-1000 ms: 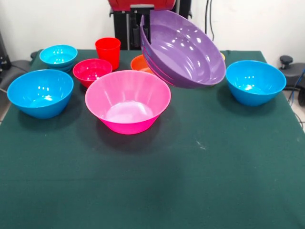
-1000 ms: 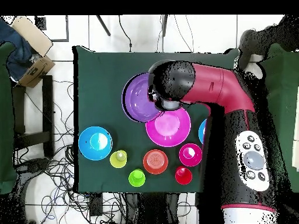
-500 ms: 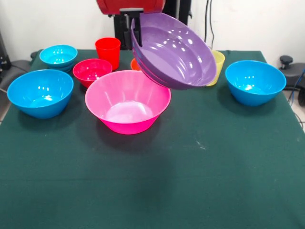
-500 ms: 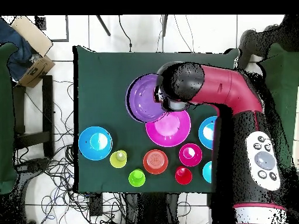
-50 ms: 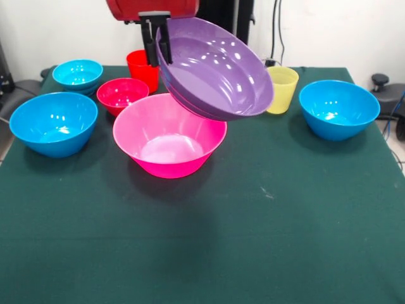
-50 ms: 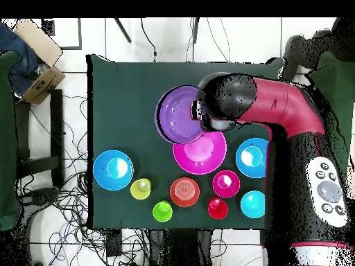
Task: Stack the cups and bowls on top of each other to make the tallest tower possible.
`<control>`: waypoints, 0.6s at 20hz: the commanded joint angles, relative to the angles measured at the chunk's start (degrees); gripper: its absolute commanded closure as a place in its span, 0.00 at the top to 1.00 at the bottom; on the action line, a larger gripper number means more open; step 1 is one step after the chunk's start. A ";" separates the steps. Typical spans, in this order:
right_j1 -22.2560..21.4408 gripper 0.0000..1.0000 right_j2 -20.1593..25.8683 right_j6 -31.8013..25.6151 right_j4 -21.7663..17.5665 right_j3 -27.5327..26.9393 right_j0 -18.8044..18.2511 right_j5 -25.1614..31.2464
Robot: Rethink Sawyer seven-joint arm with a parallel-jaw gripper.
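— Where is the purple bowl?
— In the air, tilted, its lower edge over the pink bowl, which sits on the table.
— And the gripper?
— Its jaws pinch the purple bowl's raised rim.
— The cups?
— The red cup stands behind the gripper; the yellow cup is just right of the purple bowl.

Glossy, smooth plastic bowls and cups sit on what looks like matt green cloth.
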 commanded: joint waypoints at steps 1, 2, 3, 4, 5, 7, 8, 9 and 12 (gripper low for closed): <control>1.64 0.00 6.77 -17.25 -5.24 4.83 -1.31 0.06; 1.69 0.00 6.92 -17.09 -5.54 4.87 -1.36 -0.06; 1.73 0.00 7.09 -16.57 -5.94 5.24 -1.43 -0.76; 1.84 0.00 7.15 -16.17 -6.40 5.69 -1.41 -1.55; 1.88 0.00 7.39 -15.81 -6.64 6.21 -1.56 -2.29; 1.76 0.00 8.12 -15.54 -6.57 6.96 -2.21 -2.69; 1.75 0.00 8.33 -15.38 -6.85 6.86 -2.29 -2.54; 1.74 0.00 8.54 -15.23 -7.13 6.76 -2.37 -2.39; 1.83 0.00 9.06 -14.65 -7.78 6.77 -2.60 -2.32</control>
